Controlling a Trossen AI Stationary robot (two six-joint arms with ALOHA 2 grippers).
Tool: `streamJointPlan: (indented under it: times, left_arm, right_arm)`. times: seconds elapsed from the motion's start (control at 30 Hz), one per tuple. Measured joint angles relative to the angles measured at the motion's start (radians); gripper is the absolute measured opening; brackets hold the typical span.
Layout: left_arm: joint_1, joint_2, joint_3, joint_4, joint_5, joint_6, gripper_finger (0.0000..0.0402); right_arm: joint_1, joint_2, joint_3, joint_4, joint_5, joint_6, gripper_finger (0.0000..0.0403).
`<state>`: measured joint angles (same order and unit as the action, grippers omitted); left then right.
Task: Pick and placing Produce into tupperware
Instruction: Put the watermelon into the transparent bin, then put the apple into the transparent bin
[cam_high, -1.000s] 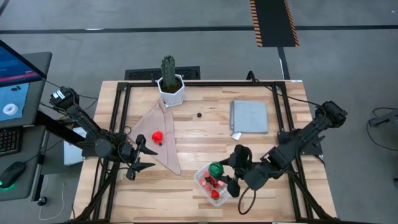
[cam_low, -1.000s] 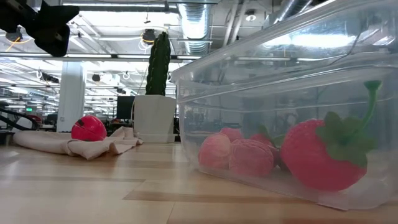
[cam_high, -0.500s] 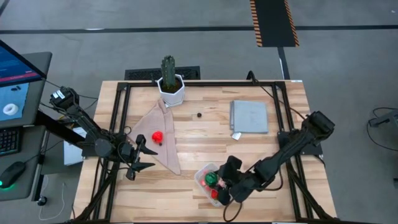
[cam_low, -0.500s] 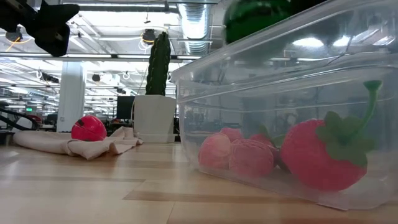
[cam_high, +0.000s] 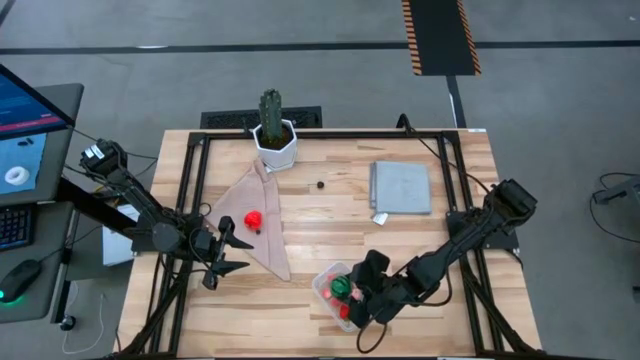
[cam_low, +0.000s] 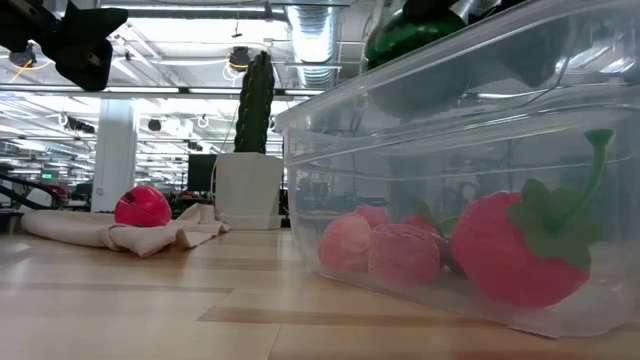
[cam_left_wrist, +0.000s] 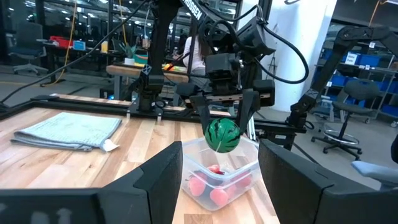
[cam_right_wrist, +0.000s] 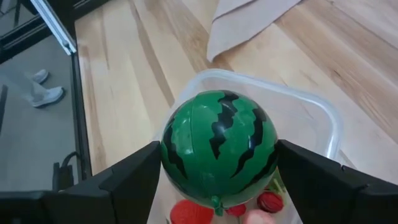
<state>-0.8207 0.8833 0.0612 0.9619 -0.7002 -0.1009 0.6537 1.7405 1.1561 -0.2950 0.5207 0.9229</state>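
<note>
The tupperware (cam_high: 334, 292) sat at the table's (cam_high: 330, 215) front edge with berries (cam_low: 400, 250) inside. Just above it the right gripper (cam_high: 352, 291) held the melon (cam_high: 342, 287). A cloth (cam_high: 258, 215) bearing a tomato (cam_high: 253, 217) lay left, the cactus (cam_high: 273, 130) behind, a mat (cam_high: 401, 187) right.

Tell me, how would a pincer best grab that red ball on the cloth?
Probably from straight above, closing across the red ball's round middle. It lies in the open on the flat beige cloth, apart from other things; the idle left pincer hangs nearest.
</note>
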Motion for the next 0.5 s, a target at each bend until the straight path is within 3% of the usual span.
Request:
streamJointPlan:
  times: [0.5]
  left_arm:
    - [0.000,0.000,0.000,-0.002,0.001,0.000,0.0200]
  right_arm:
    - [-0.001,-0.001,0.000,-0.011,0.004,-0.038,0.0375]
